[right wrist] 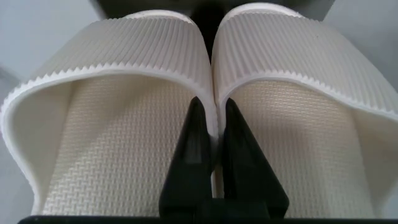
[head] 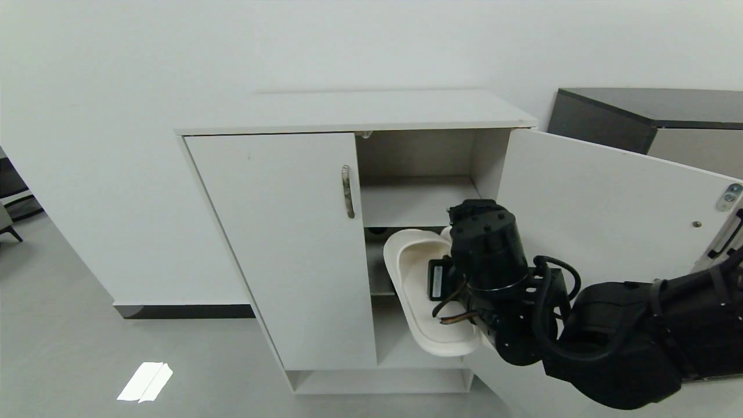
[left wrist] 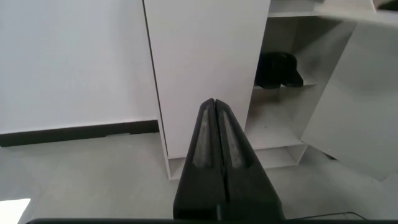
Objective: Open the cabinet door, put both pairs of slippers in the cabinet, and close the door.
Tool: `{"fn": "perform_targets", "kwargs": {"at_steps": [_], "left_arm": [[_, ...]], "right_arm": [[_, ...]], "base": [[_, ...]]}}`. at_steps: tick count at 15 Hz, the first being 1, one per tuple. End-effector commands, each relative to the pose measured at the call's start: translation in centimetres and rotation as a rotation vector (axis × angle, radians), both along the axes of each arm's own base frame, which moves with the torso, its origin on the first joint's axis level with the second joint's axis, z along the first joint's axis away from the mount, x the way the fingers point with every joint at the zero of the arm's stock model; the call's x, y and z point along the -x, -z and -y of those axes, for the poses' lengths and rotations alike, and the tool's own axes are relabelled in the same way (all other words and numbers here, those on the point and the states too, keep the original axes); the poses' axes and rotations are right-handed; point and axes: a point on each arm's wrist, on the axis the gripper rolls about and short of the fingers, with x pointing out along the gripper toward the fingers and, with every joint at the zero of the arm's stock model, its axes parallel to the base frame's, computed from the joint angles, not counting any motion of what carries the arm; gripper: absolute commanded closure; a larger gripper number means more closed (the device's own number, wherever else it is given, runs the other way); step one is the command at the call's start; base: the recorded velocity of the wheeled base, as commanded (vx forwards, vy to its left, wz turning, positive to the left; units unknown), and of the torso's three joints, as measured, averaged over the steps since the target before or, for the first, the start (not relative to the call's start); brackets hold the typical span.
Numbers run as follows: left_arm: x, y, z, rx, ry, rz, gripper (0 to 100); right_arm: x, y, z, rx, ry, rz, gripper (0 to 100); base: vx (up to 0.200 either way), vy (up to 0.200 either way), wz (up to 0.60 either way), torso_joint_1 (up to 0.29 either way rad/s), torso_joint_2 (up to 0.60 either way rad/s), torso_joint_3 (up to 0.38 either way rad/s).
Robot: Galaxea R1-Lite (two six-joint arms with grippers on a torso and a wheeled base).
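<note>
The white cabinet (head: 360, 111) stands against the wall with its left door (head: 278, 244) closed and its right door (head: 603, 209) swung wide open. My right gripper (right wrist: 211, 111) is shut on the pair of white slippers (right wrist: 124, 130), pinching their inner edges together. The white slippers (head: 415, 290) hang in the cabinet opening, toes toward the inside, just below the upper shelf (head: 415, 203). My left gripper (left wrist: 214, 106) is shut on nothing, low and back from the cabinet (left wrist: 205, 62). A dark shape (left wrist: 278, 70) lies on a shelf inside; I cannot tell what it is.
The open door stands out behind my right arm. The closed door carries a metal handle (head: 347, 191). A dark piece of furniture (head: 650, 113) sits behind at the right. Bare grey floor (head: 87, 325) stretches to the left.
</note>
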Motion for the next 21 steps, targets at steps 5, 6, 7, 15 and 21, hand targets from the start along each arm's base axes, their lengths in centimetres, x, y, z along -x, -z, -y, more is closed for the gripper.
{"fn": "perform_targets", "kwargs": {"at_steps": [5, 6, 7, 15, 21], "left_arm": [[0.0, 0.0, 0.0, -0.001, 0.001, -0.001, 100], [0.0, 0.0, 0.0, -0.001, 0.001, -0.001, 100], [0.0, 0.0, 0.0, -0.001, 0.001, -0.001, 100], [0.0, 0.0, 0.0, 0.000, 0.001, -0.001, 100], [0.0, 0.0, 0.0, 0.000, 0.001, -0.001, 100]], "right_arm": [[-2.0, 0.6, -2.7, 0.082, 0.064, 0.070, 100], [-2.2, 0.4, -2.8, 0.077, 0.071, 0.076, 100], [-2.2, 0.3, -2.9, 0.077, 0.070, 0.077, 100], [-4.7, 0.7, -2.4, 0.114, 0.105, 0.079, 100], [-8.6, 2.0, -3.5, 0.120, 0.096, 0.091, 100]], "base": [[0.000, 0.000, 0.00, 0.000, 0.00, 0.000], [0.000, 0.000, 0.00, 0.000, 0.00, 0.000], [0.000, 0.000, 0.00, 0.000, 0.00, 0.000], [0.175, 0.000, 0.00, -0.001, 0.00, 0.001], [0.200, 0.000, 0.00, 0.000, 0.00, 0.002]]}}
